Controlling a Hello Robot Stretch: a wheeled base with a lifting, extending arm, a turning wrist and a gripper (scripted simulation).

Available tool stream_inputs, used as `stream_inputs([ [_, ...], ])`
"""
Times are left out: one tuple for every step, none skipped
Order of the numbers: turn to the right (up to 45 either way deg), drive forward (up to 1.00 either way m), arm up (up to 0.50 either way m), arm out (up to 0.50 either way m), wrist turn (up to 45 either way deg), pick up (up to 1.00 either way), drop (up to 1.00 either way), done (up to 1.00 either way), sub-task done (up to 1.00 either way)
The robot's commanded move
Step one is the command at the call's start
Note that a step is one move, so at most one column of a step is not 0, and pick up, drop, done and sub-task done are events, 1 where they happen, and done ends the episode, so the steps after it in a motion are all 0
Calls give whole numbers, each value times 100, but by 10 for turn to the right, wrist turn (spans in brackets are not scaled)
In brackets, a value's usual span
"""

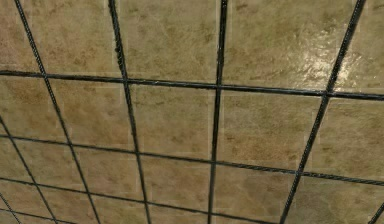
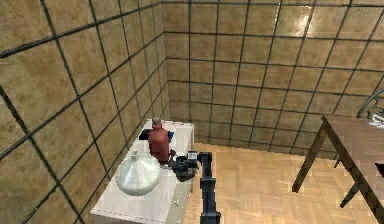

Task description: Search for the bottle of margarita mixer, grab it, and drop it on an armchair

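A reddish-brown bottle [image 2: 157,140] stands upright on a white counter [image 2: 178,132] against the tiled wall at the arm side view's left. The dark arm [image 2: 208,195] rises from the bottom edge, and the gripper [image 2: 181,165] lies just below and right of the bottle, over the counter top. With the counter and the bottle at and behind its far end, I cannot tell whether the gripper holds anything, or whether it touches the bottle.
A round pale basin [image 2: 137,176] sits on the counter near its front end. A wooden table [image 2: 362,148] with a chair [image 2: 373,104] behind it stands at the right. Wood floor [image 2: 262,185] lies between them. Brown tiled wall [image 1: 190,110] is close ahead in the forward view.
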Motion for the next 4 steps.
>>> stream_inputs([
  [0, 0, 10, 0, 0, 0, 0, 0, 0],
  [0, 0, 28, 0, 0, 0, 0, 0, 0],
  [0, 0, 0, 0, -450, 0, 0, 0, 0],
  [0, 0, 0, 0, -450, 0, 0, 0, 0],
])
